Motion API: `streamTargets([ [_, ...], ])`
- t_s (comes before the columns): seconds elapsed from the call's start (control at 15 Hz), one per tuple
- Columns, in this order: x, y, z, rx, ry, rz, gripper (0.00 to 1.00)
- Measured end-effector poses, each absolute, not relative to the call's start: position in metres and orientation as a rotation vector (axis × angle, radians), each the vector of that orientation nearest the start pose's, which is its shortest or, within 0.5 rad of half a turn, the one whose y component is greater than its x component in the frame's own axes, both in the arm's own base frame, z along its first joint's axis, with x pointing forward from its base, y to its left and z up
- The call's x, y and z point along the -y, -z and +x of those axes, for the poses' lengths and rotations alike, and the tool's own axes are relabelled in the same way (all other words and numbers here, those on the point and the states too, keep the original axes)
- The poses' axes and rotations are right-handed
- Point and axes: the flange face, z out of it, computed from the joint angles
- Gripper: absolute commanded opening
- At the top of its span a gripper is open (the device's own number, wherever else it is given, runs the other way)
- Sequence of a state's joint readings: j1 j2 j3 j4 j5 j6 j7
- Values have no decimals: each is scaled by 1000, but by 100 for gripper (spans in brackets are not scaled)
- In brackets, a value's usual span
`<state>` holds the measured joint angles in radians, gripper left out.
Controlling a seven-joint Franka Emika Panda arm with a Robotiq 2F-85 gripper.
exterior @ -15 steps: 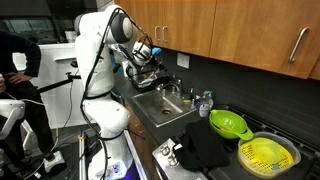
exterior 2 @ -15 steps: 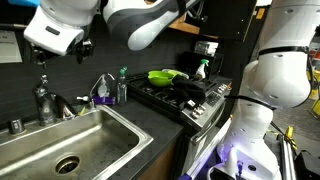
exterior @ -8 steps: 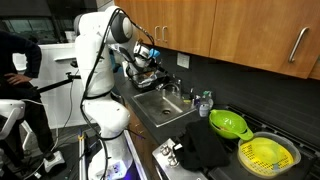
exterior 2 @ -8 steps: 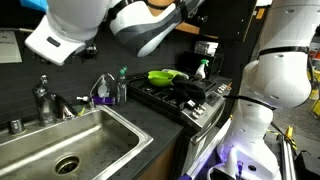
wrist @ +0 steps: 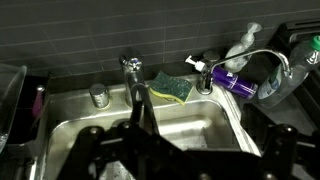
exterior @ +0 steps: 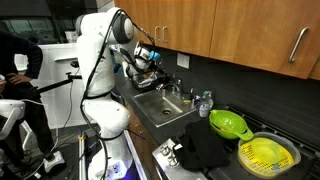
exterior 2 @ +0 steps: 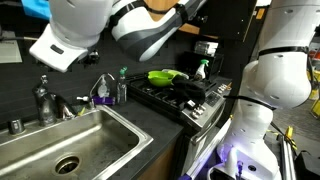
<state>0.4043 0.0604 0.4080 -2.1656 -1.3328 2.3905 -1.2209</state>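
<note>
Your arm (exterior 2: 150, 30) has swung a little over the last second, but the jaws are still spread wide and hold nothing. The sink (wrist: 200, 125) lies right beneath them. The curved tap (wrist: 268, 58) stands ahead and off to one side, with the purple bottle (wrist: 240, 86) beside it. The sponge (wrist: 172, 88) sits just beyond the jaws on the sink's back edge. You're hovering, and nothing is touched yet.
</note>
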Motion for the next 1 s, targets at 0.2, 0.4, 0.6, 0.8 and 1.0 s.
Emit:
streamTargets([
  [0.2, -406, -372, 396, -2225, 46, 119, 100],
  [0.4, -409, -350, 399, -2256, 34, 62, 100],
  [0.6, -413, -341, 406, -2269, 30, 27, 100],
  [0.8, -417, -344, 417, -2264, 43, -12, 100],
  [1.0, -422, -354, 430, -2249, 54, -58, 100],
])
